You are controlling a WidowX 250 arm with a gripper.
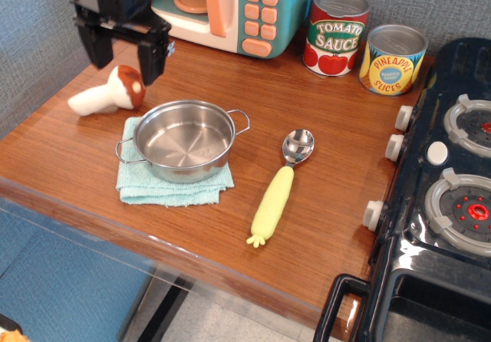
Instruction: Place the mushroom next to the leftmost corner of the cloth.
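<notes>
Matte black boxy two-fingered gripper at top left, all dark plastic or metal. Two thick, square-edged black fingers hanging from wide horizontal black crossbar. Small pale screw or bolt head visible at right end of crossbar. Blocky black wrist housing above, cropped by frame edge. Thin dark cable looping beside housing.

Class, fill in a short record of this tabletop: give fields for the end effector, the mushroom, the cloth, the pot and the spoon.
end effector: open, raised above the mushroom, holding nothing
mushroom: lying on its side on the table, by the cloth's far left corner
cloth: flat under the pot
pot: empty, upright on the cloth
spoon: right of the pot, bowl pointing away
</notes>
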